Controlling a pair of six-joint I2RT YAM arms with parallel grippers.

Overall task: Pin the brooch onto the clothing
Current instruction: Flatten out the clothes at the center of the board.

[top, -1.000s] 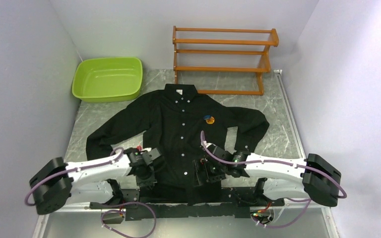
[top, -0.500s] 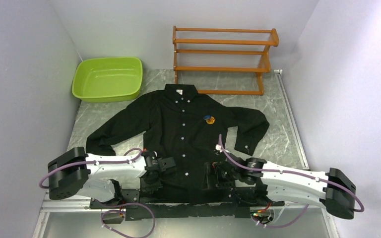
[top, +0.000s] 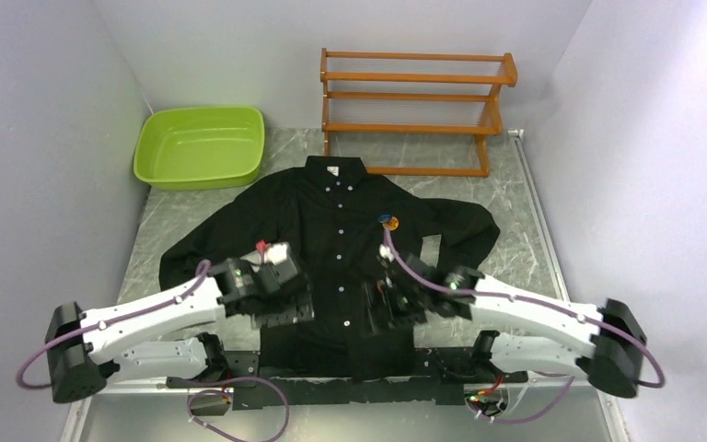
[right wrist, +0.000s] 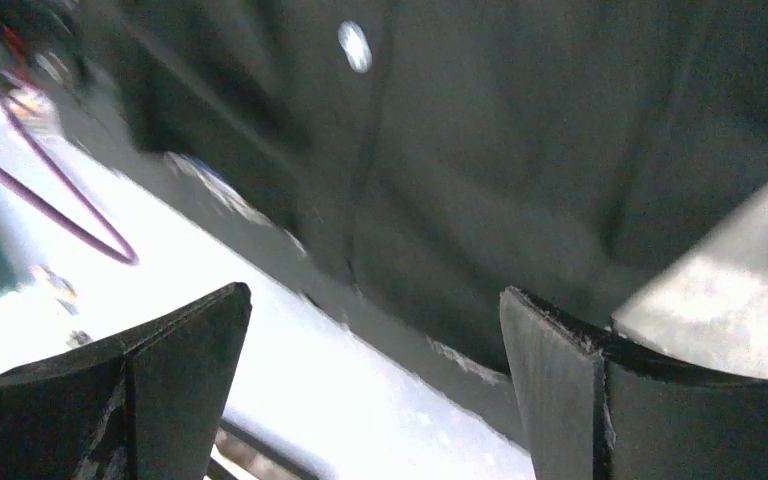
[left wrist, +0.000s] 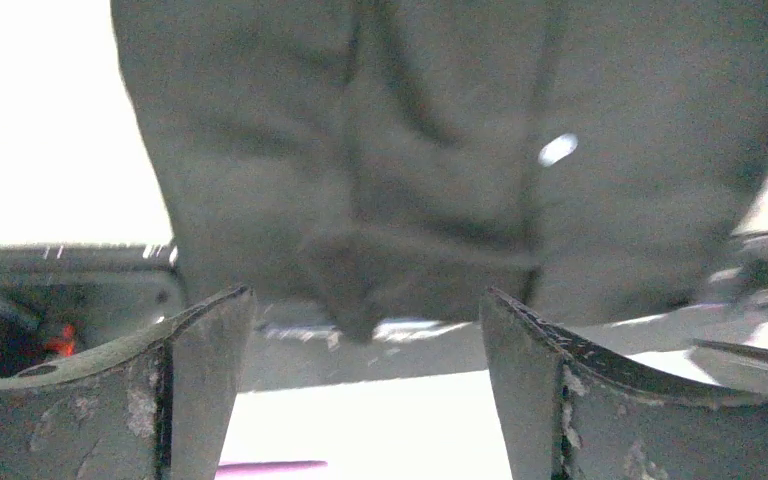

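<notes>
The clothing (top: 331,249), a black button-up shirt with white buttons, lies flat on the marble table, collar at the far end. The brooch (top: 388,222), a small orange disc with a blue part, sits on the shirt's right chest. My left gripper (top: 285,307) hovers over the lower left front of the shirt (left wrist: 410,180). It (left wrist: 365,300) is open, with nothing between the fingers. My right gripper (top: 379,308) is over the lower placket and hem (right wrist: 520,150). It (right wrist: 375,295) is open and empty too. Both grippers are well nearer than the brooch.
A green plastic basin (top: 199,147) stands at the far left. A wooden slatted rack (top: 414,110) stands against the back wall. Side walls close in the table, and a metal rail runs along its right edge (top: 538,221).
The left arm has swung its elbow out to the left and its wrist has moved farther up the shirt. Its jaws now stand wide. The right wrist has risen a little.
</notes>
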